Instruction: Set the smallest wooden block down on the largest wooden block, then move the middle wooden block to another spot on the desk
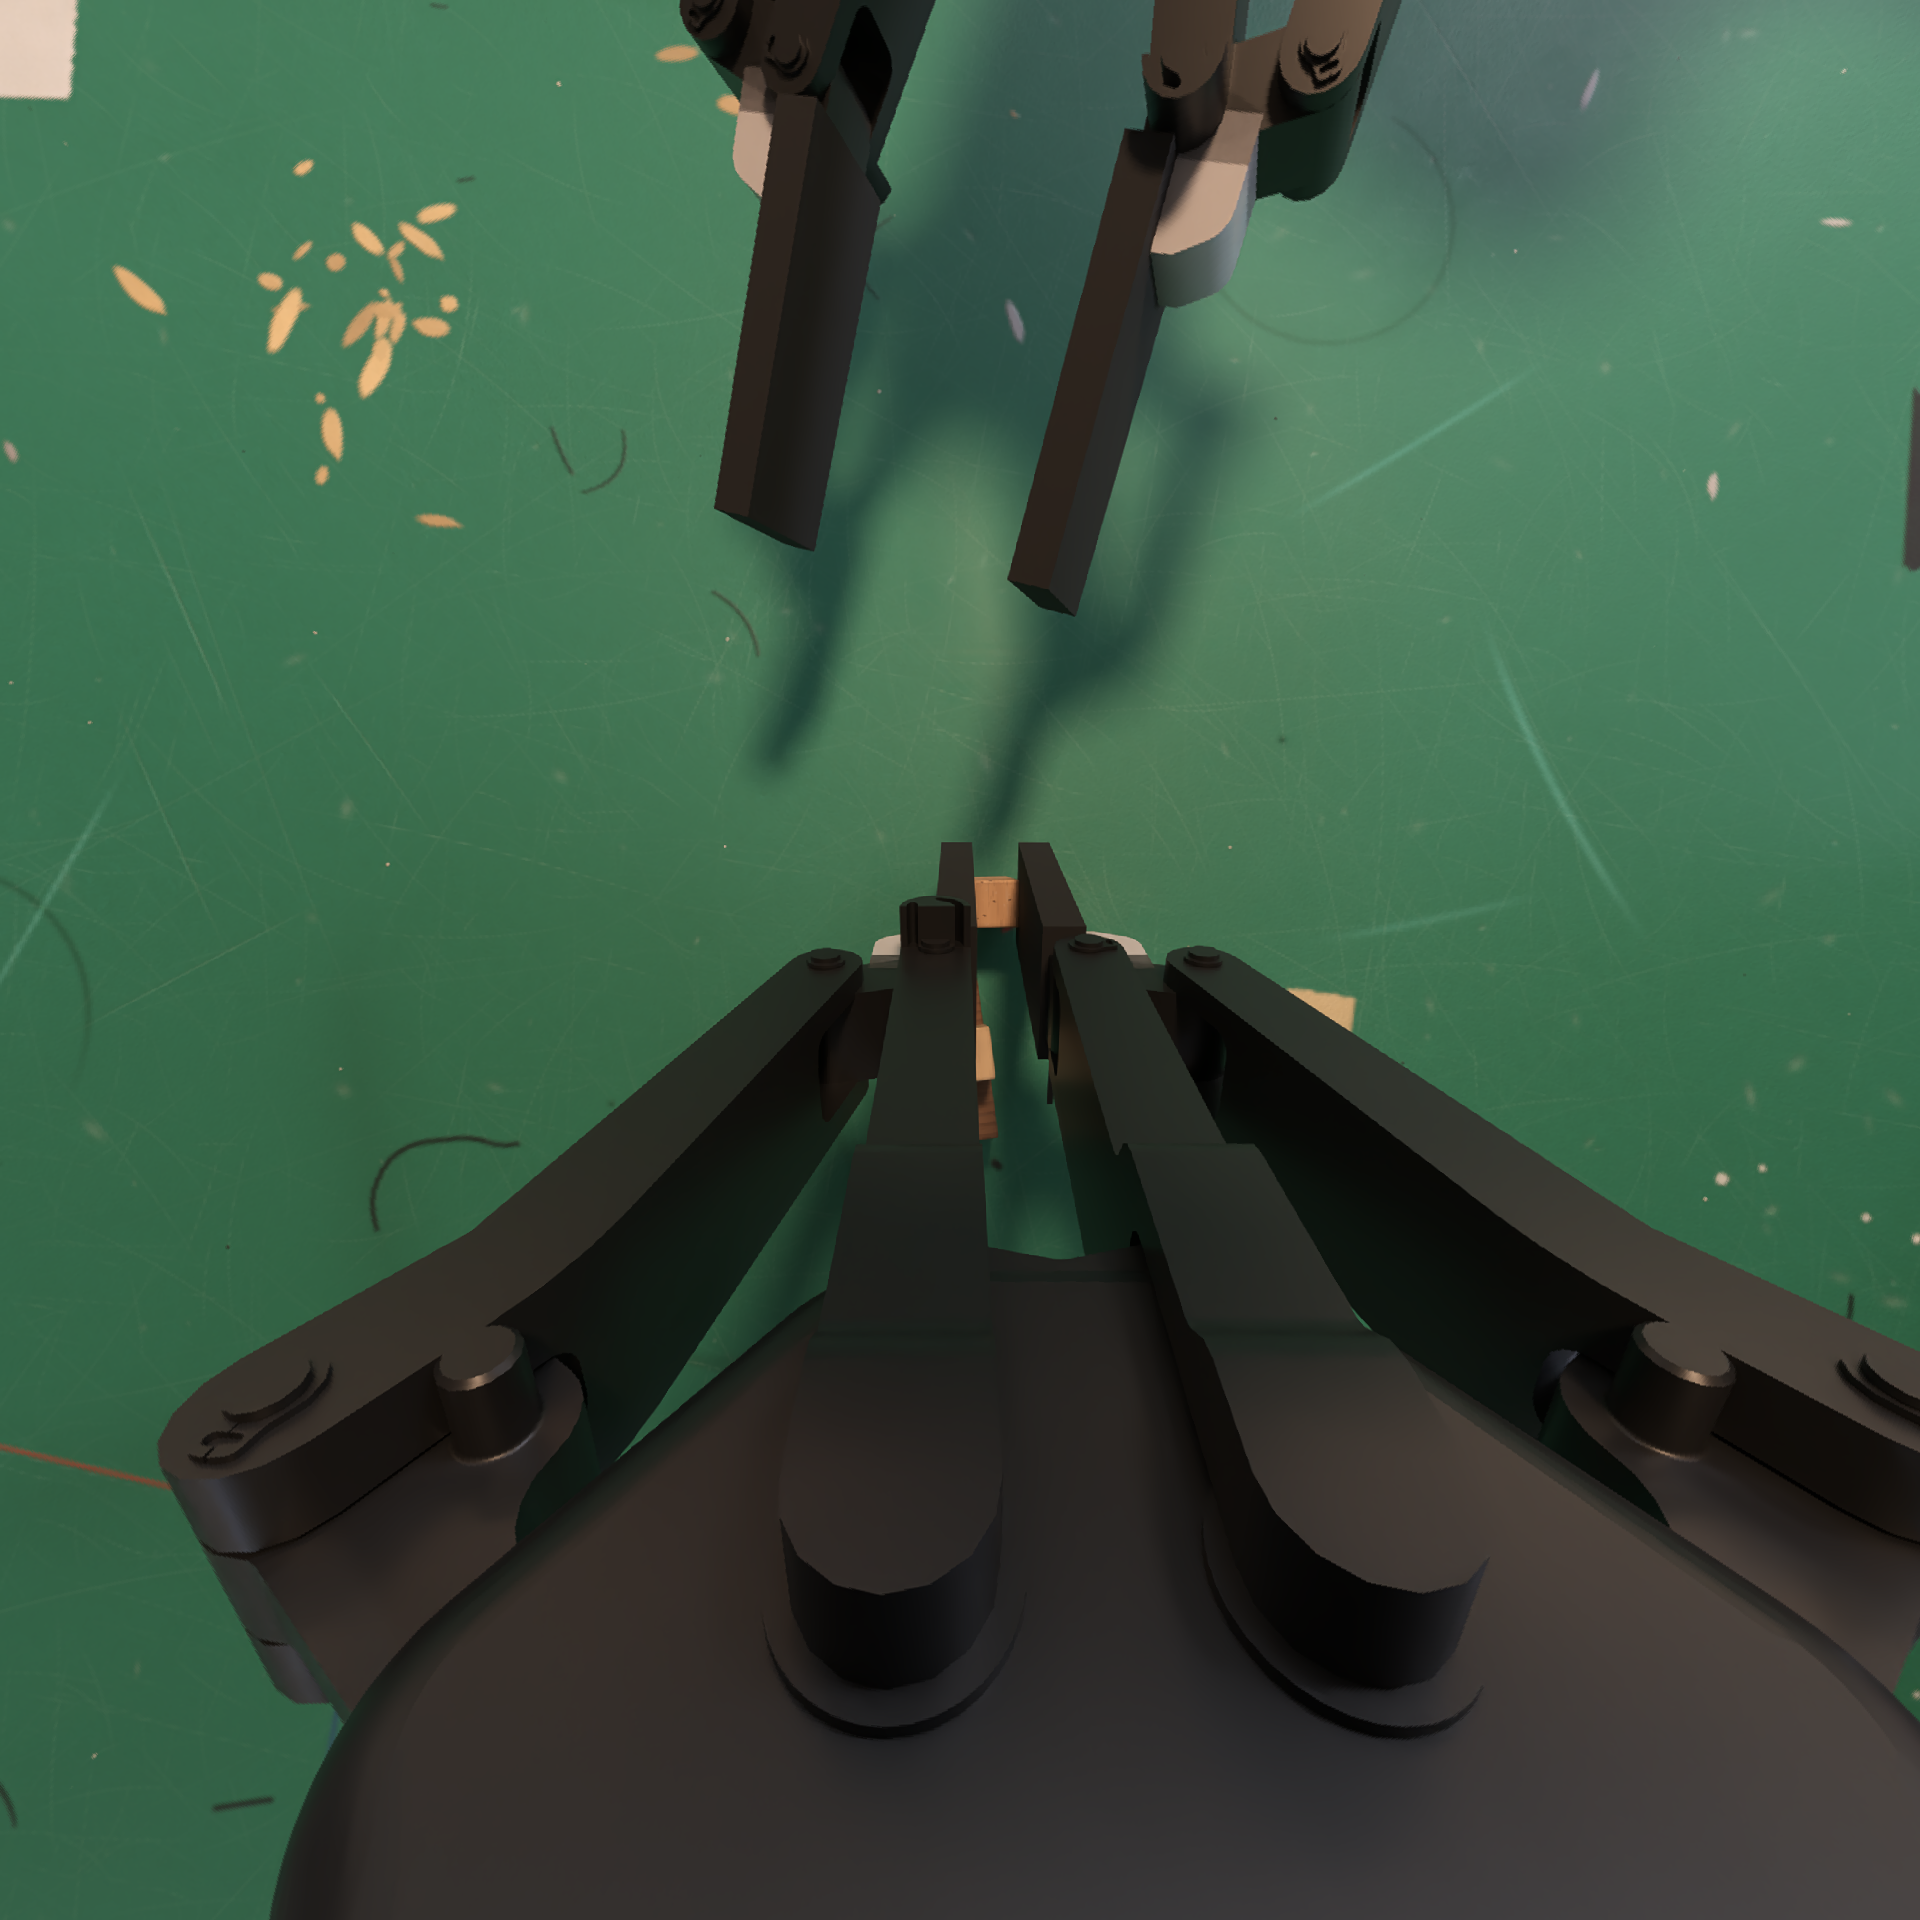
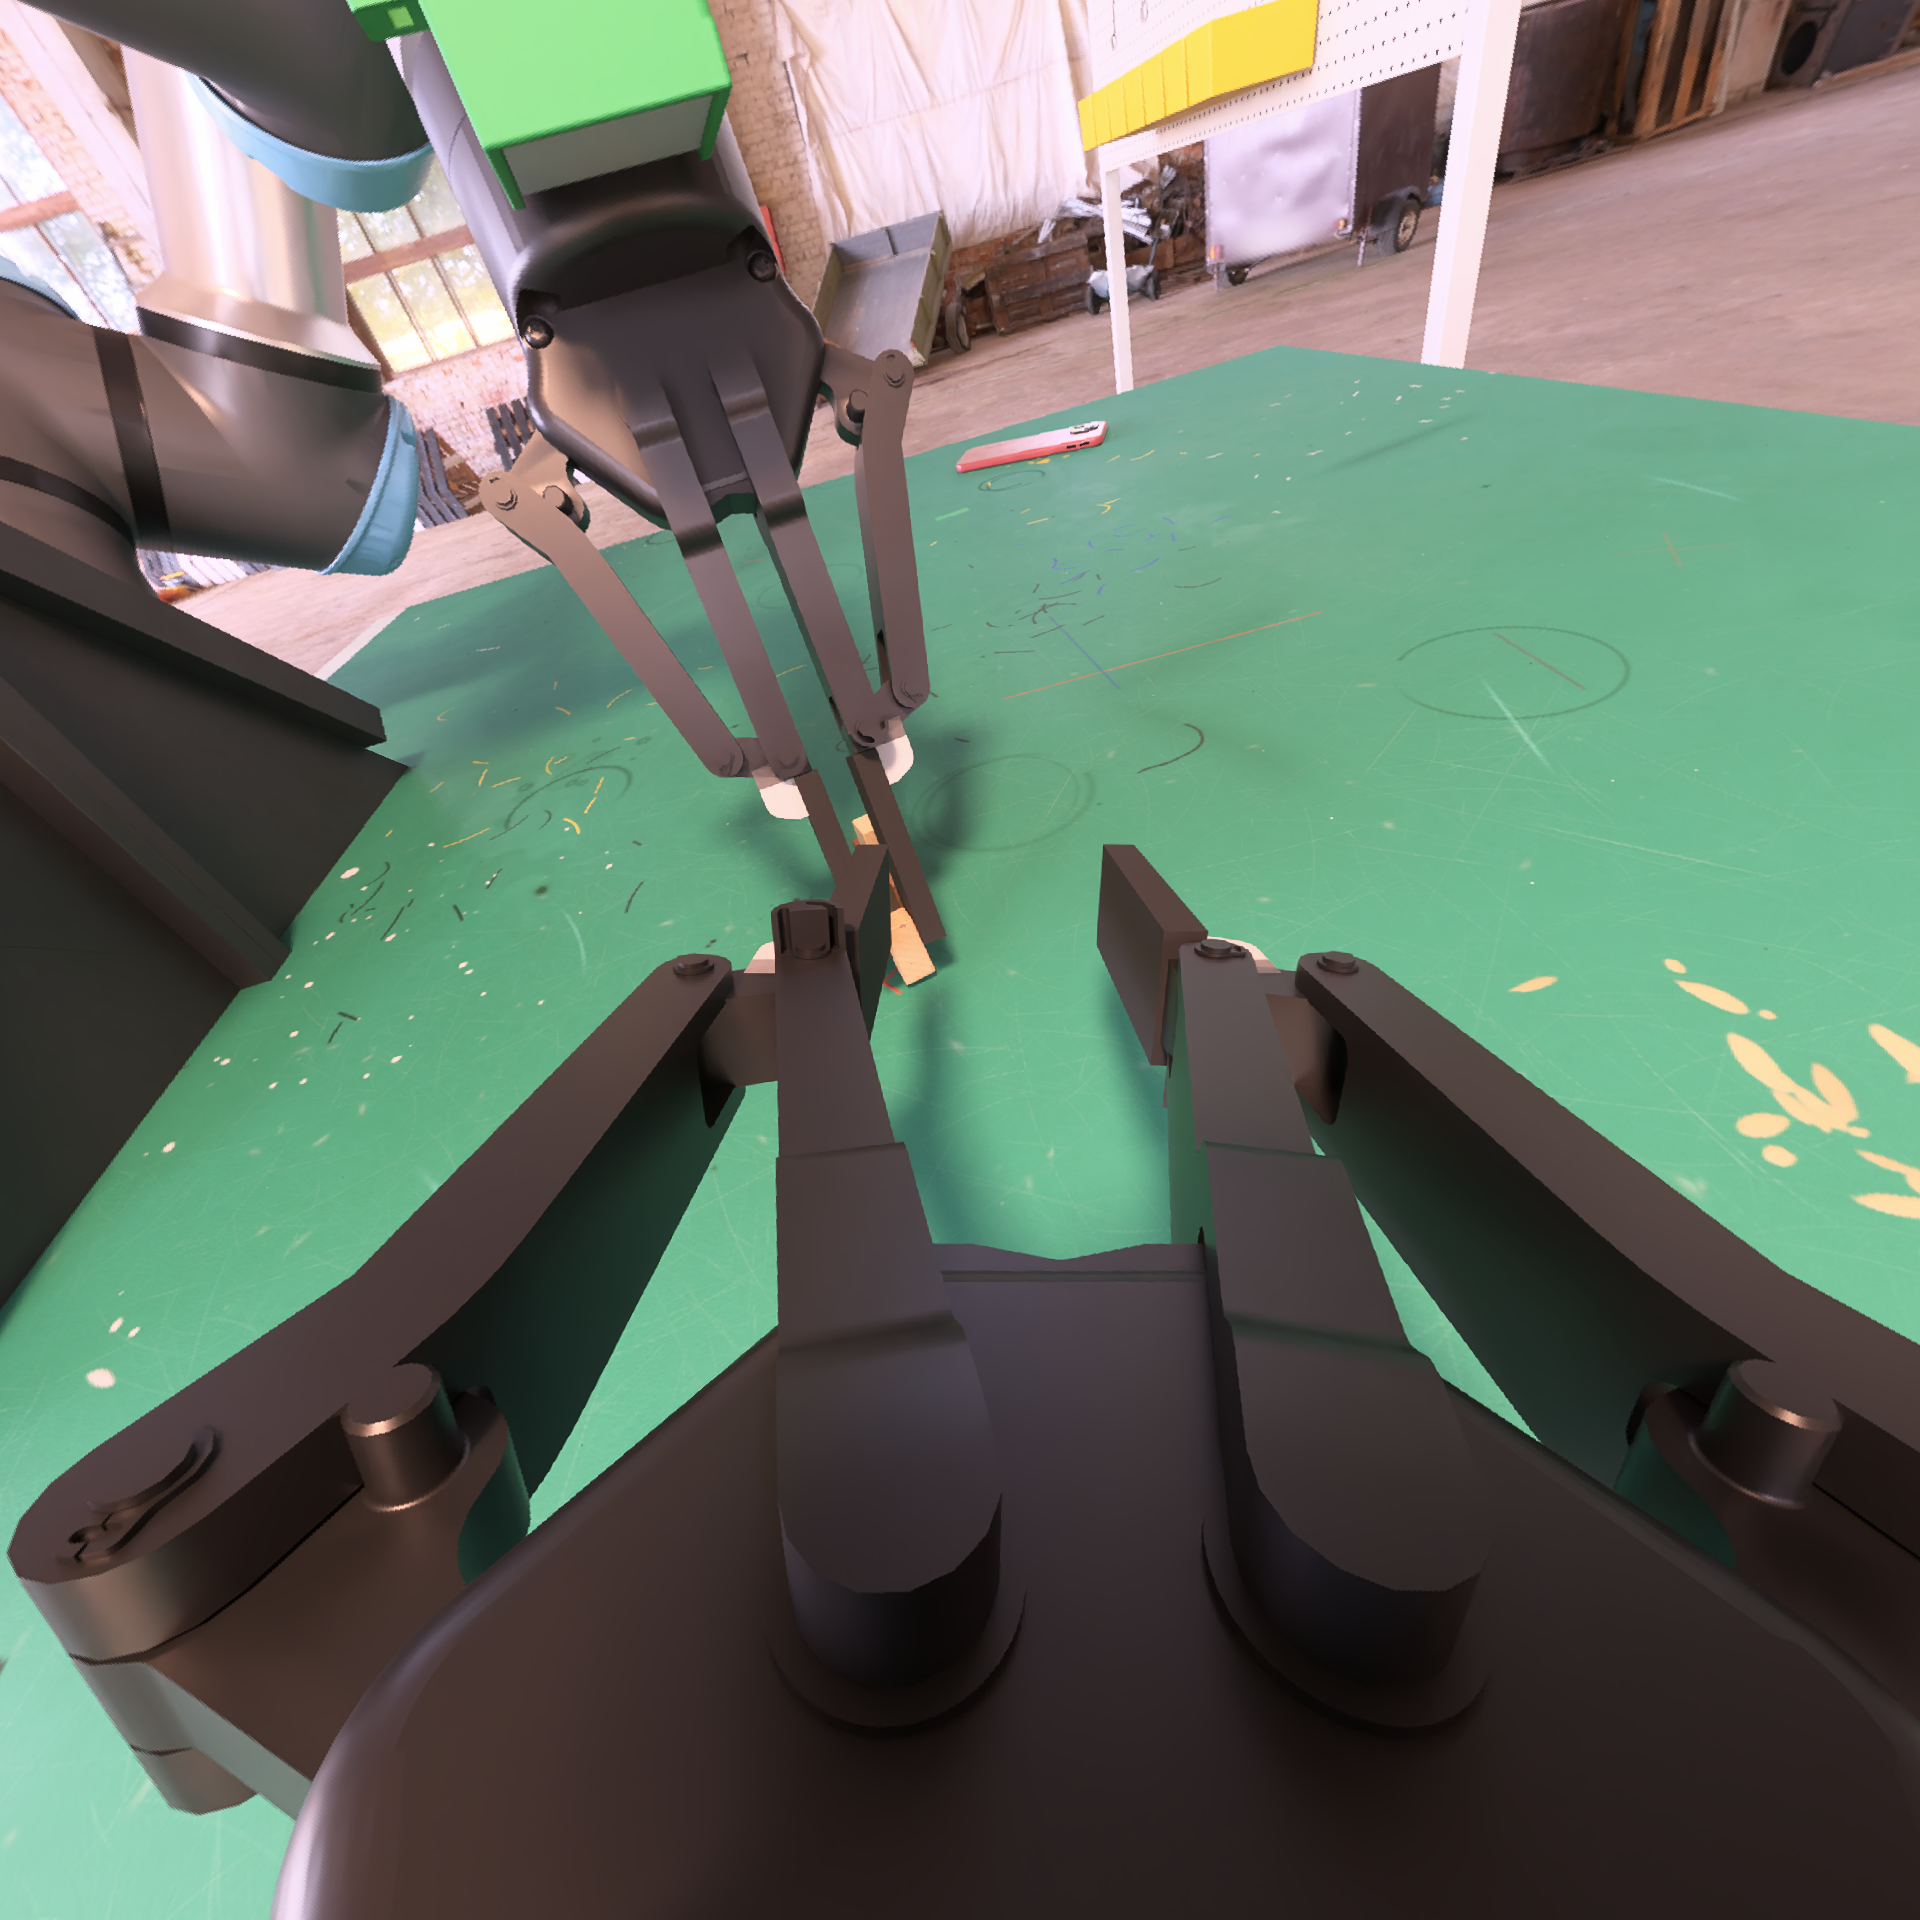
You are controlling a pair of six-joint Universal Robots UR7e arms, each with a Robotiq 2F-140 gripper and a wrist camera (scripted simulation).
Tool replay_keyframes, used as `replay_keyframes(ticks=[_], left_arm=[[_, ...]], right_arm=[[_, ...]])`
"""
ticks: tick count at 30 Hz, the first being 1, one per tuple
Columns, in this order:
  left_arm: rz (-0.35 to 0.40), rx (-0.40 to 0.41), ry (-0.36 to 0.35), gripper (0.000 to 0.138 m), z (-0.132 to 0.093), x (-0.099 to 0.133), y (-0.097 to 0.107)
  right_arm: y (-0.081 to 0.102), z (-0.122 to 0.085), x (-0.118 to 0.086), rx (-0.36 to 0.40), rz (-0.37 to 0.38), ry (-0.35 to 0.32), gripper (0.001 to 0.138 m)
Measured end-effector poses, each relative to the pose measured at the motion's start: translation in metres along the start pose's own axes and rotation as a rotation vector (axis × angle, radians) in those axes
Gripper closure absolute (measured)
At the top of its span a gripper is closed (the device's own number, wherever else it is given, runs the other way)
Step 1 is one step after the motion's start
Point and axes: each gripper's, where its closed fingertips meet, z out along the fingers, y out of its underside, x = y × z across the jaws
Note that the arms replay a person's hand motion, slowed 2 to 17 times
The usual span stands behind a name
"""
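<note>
Looking down in the left wrist view, the left claw (image 1: 1000, 883) is clamped on a small pale wooden block (image 1: 994, 902) just above the scuffed green counter (image 1: 1455, 727); more pale wood shows between its fingers lower down. The right claw (image 1: 914, 566) hangs opposite, fingers apart. In the right wrist view, the right claw (image 2: 992, 894) is spread wide and holds nothing, while the left claw (image 2: 902, 935) grips stacked pale wood (image 2: 906, 940) touching the counter (image 2: 1455, 831). A red flat phone (image 2: 1031, 447) lies near the far edge.
</note>
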Motion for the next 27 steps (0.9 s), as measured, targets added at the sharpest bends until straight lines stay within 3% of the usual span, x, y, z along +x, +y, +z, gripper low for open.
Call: replay_keyframes(ticks=[16, 27], left_arm=[[-0.001, 0.007, 0.000, 0.124, -0.001, 0.000, -0.001], [-0.017, 0.084, -0.001, 0.121, -0.013, -0.002, -0.007]], right_arm=[[0.000, 0.000, 0.000, 0.001, 0.000, -0.001, 0.085], [0.000, 0.000, 0.000, 0.004, 0.002, -0.003, 0.085]])
